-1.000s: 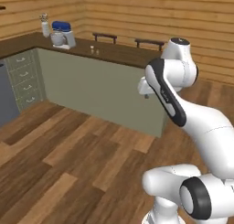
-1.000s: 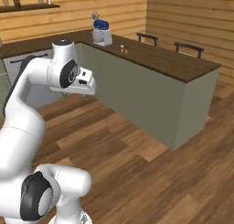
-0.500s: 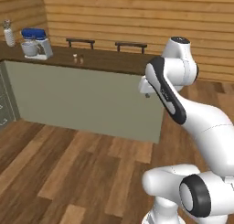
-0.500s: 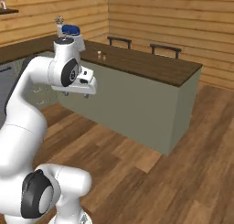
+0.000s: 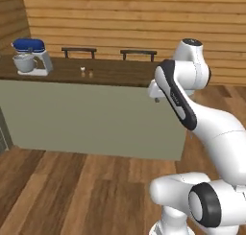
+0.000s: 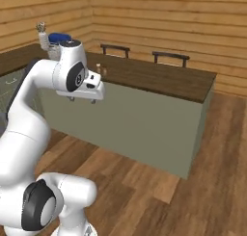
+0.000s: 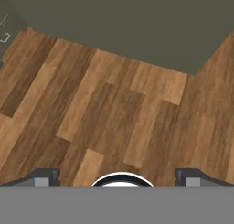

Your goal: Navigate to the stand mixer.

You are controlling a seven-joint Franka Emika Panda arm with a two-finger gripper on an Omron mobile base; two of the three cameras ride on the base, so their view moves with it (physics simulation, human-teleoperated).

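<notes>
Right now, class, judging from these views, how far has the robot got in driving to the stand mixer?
Done: the stand mixer is in sight on the dark counter. In hand: the gripper is open, pointing at bare wooden floor. Left: the mixer sits far off to the left, so driving remains.

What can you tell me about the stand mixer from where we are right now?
The stand mixer stands upright at the far left end of the dark wooden countertop of the grey-green island. It has a glossy blue rounded head, a light grey arm and base, and a pale silver bowl with a handle under the head. Nothing touches it but the counter. In the right base view the arm hides most of it, leaving the blue head visible.
</notes>
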